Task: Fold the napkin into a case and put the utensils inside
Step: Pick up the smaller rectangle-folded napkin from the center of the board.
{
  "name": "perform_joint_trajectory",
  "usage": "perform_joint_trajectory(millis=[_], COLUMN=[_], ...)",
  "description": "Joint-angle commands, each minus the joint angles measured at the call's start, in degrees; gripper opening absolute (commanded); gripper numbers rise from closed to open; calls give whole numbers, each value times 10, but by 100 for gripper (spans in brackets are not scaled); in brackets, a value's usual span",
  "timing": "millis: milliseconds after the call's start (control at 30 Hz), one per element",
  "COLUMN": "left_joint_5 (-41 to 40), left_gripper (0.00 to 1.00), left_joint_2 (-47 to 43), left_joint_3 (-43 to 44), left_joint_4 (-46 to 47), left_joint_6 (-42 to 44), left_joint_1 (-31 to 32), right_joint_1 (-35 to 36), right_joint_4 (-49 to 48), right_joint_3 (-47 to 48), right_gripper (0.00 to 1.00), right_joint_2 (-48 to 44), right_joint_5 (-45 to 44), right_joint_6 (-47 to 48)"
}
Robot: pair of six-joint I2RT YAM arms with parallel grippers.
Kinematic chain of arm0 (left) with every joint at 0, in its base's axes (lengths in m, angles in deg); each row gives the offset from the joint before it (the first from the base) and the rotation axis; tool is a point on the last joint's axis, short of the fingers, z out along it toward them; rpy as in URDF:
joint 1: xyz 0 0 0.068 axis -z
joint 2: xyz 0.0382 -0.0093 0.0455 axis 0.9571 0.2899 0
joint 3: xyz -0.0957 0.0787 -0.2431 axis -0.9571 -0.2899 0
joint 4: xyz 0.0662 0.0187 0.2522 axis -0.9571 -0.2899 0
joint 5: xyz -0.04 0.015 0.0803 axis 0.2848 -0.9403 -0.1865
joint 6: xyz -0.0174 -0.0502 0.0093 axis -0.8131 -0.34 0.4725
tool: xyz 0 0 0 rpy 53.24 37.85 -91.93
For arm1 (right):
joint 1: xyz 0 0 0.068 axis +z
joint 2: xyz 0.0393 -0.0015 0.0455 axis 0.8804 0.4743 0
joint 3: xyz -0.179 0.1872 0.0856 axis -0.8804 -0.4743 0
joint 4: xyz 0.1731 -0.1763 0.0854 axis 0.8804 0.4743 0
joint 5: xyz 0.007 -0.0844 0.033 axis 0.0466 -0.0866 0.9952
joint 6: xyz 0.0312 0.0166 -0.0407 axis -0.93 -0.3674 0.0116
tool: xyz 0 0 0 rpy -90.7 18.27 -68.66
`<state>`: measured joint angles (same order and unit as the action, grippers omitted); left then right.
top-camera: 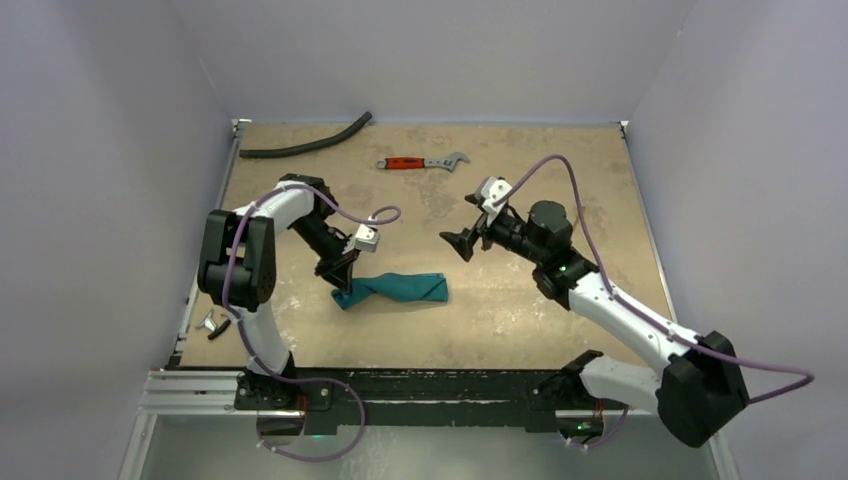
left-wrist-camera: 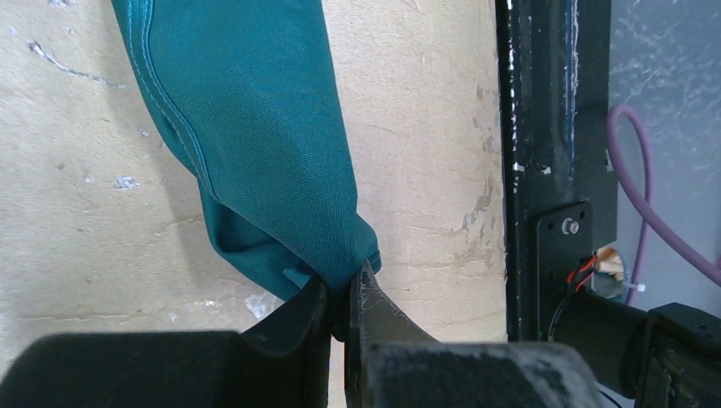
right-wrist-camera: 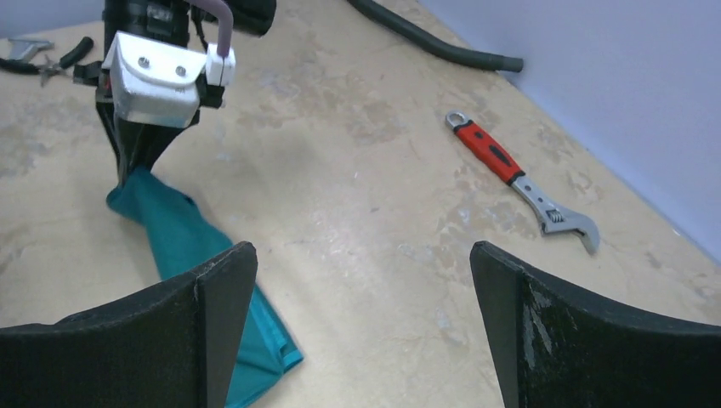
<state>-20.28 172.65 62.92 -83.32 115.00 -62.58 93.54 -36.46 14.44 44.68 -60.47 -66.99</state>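
Note:
The teal napkin (top-camera: 400, 288) lies on the table as a twisted, bunched strip, not in the shape of a case. My left gripper (top-camera: 340, 283) is shut on its left end; in the left wrist view the cloth (left-wrist-camera: 255, 127) is pinched between the two black fingers of that gripper (left-wrist-camera: 340, 293). My right gripper (top-camera: 462, 243) hovers open above the table, up and to the right of the napkin's right end. In the right wrist view this gripper (right-wrist-camera: 361, 255) has wide jaws with nothing between them, and the napkin (right-wrist-camera: 183, 229) lies at lower left. Only the tip of a wooden utensil is in view, behind my right arm.
A red-handled wrench (top-camera: 420, 162) lies at the back centre. A black hose (top-camera: 305, 140) lies at the back left. Small pliers (top-camera: 215, 323) sit by the left edge. The black rail (left-wrist-camera: 553, 170) runs along the table's near edge. Grey walls enclose three sides.

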Motion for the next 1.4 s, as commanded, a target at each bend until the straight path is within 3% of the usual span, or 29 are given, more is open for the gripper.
perform_joint_trajectory(millis=[0,33,133,233,333,500,967,1067,1200,1367], left_joint_5=[47,45,43,44,46,44,40,39,37,42], left_gripper=[0,0,0,0,0,0,0,0,0,0], left_joint_2=[26,25,24,32,36,42,33,29,22,11], left_joint_3=[20,19,16,18,21,24,28,29,32,47], left_joint_4=[-23,-23,-23,-23,-23,-23,-23,-23,-24,-24], left_joint_6=[0,2,9,13,16,16,11,11,8,-5], left_joint_1=[-22,-23,-24,-28,-31,-31,-31,-32,-32,-32], right_joint_1=[-2,11,89,136,181,255,269,269,266,261], right_joint_4=[-44,-22,87,122,78,15,-109,-98,-66,-20], right_joint_3=[34,42,60,63,20,-17,9,25,44,82], right_gripper=[99,99,99,99,98,97,98,86,61,5], right_joint_2=[55,68,88,89,83,148,297,332,356,375], right_joint_5=[19,34,-32,-43,-83,-150,-205,-204,-188,-176], right_joint_6=[8,70,188,225,225,220,251,271,279,290])
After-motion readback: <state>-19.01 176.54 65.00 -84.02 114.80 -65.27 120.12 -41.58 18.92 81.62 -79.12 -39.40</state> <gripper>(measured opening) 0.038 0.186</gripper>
